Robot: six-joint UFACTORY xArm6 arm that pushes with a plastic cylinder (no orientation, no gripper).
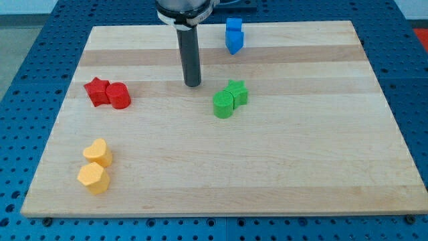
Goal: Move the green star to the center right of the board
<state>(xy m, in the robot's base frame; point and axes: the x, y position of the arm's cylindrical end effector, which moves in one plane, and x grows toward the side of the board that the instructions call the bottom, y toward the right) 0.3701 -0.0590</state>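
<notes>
On the wooden board (pixel 281 167): one green star block (pixel 237 92) near centre, touching one green cylinder block (pixel 223 105); my tip (pixel 192 84) just to the star's left, apart. No claw fitted. Two red, two yellow, two blue blocks counted

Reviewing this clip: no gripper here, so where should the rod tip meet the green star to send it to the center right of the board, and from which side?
Judging from this frame, contact the green star on its view-left face and push toward the view's right. The green cylinder touches its lower-left side, so come in just above that cylinder. My tip sits apart to the star's left, near the same height, needing only a slight adjustment.
</notes>
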